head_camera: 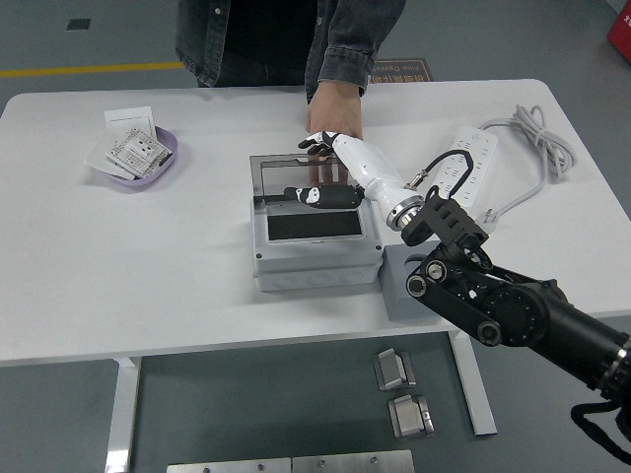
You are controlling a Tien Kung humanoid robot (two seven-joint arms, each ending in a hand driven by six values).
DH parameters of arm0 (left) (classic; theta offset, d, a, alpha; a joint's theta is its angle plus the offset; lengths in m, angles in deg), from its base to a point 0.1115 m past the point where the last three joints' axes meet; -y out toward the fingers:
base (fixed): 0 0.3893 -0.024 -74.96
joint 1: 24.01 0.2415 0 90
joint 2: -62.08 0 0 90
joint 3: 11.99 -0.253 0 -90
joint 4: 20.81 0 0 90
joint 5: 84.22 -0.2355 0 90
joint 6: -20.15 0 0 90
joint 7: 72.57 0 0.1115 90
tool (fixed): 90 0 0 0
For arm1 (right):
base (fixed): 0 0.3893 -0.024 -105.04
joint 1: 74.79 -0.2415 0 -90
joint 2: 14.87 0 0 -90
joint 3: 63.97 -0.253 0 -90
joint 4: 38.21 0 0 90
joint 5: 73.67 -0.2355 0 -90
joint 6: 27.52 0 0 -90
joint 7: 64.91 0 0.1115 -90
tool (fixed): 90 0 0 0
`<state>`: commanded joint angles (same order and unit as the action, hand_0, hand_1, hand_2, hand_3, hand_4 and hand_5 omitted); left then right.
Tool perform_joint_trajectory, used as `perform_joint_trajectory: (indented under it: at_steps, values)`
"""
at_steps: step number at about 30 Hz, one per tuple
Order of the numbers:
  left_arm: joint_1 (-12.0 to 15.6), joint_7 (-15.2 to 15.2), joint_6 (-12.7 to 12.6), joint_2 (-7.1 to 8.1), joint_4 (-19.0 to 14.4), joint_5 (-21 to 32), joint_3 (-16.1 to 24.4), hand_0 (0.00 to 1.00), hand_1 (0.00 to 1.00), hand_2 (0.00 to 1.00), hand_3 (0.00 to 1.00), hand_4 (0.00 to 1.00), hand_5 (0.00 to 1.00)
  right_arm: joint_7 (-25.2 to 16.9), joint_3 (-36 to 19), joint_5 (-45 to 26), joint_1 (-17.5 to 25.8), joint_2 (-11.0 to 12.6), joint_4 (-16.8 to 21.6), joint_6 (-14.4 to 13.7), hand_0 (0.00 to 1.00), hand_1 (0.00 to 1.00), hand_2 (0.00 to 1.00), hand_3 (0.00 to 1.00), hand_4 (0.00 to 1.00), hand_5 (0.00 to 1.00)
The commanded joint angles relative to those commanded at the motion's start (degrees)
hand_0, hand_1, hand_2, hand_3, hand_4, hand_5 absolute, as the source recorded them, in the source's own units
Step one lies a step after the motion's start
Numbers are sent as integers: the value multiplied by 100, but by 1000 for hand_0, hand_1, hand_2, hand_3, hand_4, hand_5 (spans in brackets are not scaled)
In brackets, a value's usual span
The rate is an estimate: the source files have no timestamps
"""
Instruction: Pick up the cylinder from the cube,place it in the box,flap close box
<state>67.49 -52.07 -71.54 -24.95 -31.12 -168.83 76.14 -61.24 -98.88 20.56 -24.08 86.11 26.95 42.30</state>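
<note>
The grey box [315, 264] stands mid-table with its dark inside [314, 226] showing and no cylinder visible in it. Its clear lid [281, 175] stands raised and tilted at the box's back. My right hand [320, 145], white with black fingertips, reaches over the lid's far edge with spread fingers and holds nothing. A person's hand [333, 106] rests on the table just behind my hand. The grey cube [402, 291] sits right of the box, partly hidden by my black arm [493, 301]. No orange cylinder is in view.
A purple bowl [138, 158] with cards sits at the back left. A white power strip [471, 163] and its coiled cable [537, 128] lie at the back right. The person stands at the far edge. Metal blocks [396, 370] lie on the floor.
</note>
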Motion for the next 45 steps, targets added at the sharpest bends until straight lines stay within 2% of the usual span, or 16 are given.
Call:
perform_joint_trajectory:
  at_steps: [7, 14, 29, 35, 36, 37, 45]
  values:
    - [38, -149, -4, -8, 0, 175, -225, 638, 636, 451, 600, 668, 310, 62, 102, -10, 192, 286, 585, -85, 801, 724, 733, 769, 955, 508]
    - [38, -318, -2, -26, 0, 406, -459, 638, 636, 452, 600, 668, 309, 62, 264, -185, 403, 495, 916, -220, 790, 707, 732, 772, 951, 518]
    - [67, -291, -16, -25, 0, 373, -388, 638, 636, 453, 600, 666, 308, 233, 302, -133, 786, 866, 1530, -342, 789, 709, 743, 802, 909, 561]
    - [52, -12, -46, -14, 0, -22, 78, 638, 636, 453, 600, 666, 308, 230, 202, -119, 981, 807, 1562, -406, 789, 709, 743, 802, 909, 561]
    - [61, 27, -51, -7, 0, -78, 144, 638, 637, 453, 600, 667, 310, 221, 182, -115, 1015, 786, 1563, -416, 791, 710, 745, 815, 877, 621]
    - [67, 56, -56, -1, 0, -119, 194, 638, 637, 453, 600, 667, 310, 213, 168, -114, 1040, 770, 1566, -423, 791, 710, 745, 815, 877, 621]
    - [68, 133, -74, 5, 0, -205, 330, 639, 637, 453, 600, 666, 311, 151, 126, -183, 1206, 720, 1613, -443, 788, 705, 748, 816, 858, 643]
